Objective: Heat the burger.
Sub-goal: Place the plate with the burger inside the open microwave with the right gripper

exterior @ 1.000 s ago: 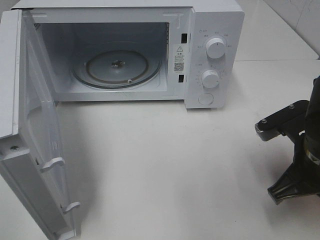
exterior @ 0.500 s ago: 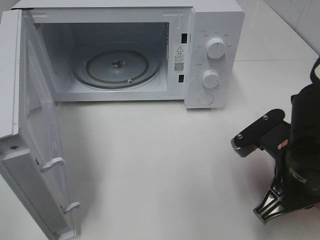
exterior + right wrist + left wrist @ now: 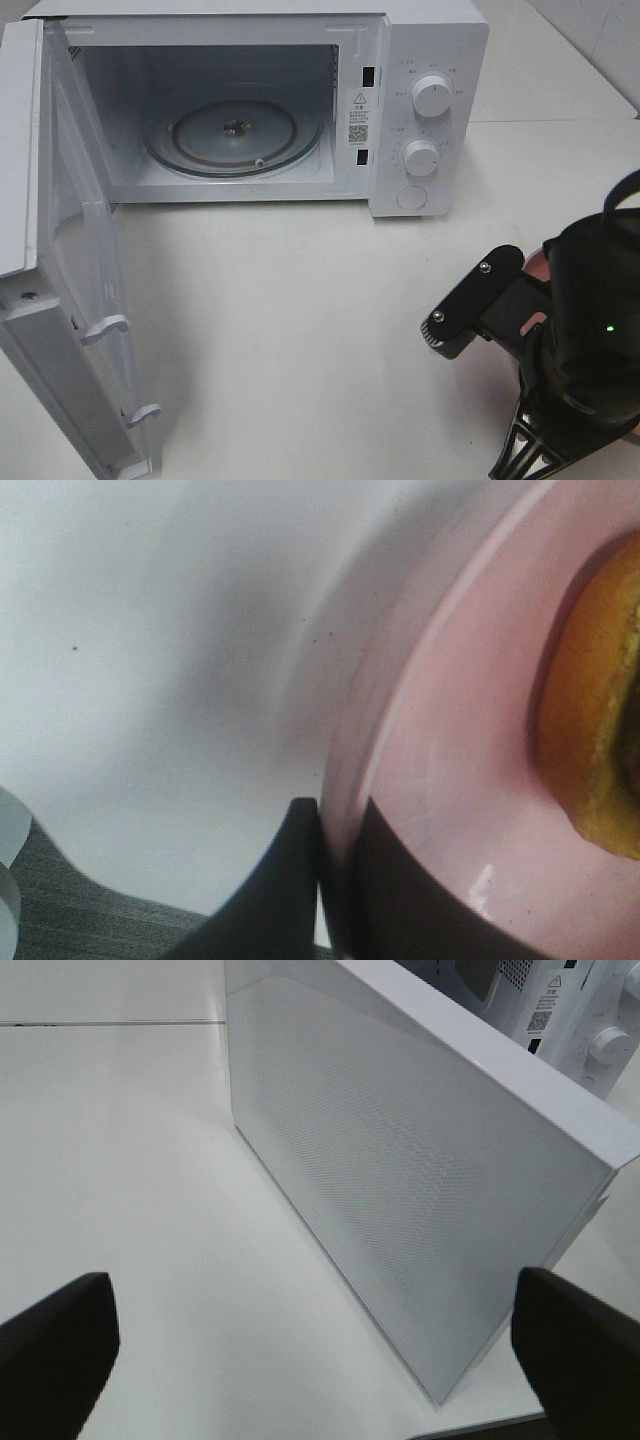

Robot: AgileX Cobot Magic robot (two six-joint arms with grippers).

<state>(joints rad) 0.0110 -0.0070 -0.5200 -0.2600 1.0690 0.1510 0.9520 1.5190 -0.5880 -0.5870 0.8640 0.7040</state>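
The burger (image 3: 600,730) shows only as a golden-brown bun edge on a round pink plate (image 3: 450,780) in the right wrist view. My right gripper (image 3: 335,815) is shut on the plate's rim, one dark finger (image 3: 285,880) under it and one over it. In the high view the right arm (image 3: 585,330) covers the burger, and only a pink sliver of the plate (image 3: 533,263) peeks out at the lower right. My left gripper (image 3: 315,1345) is open and holds nothing. It faces the outer side of the microwave door (image 3: 400,1190).
A white microwave (image 3: 430,60) stands at the back with its door (image 3: 60,300) swung wide open to the left. Its glass turntable (image 3: 235,135) is bare. Two knobs (image 3: 431,96) are on its right panel. White tabletop (image 3: 300,320) lies between the microwave and the right arm.
The right arm has come in from the right edge, moving left and toward the table's front with the plate. The left gripper and the microwave have stayed still.
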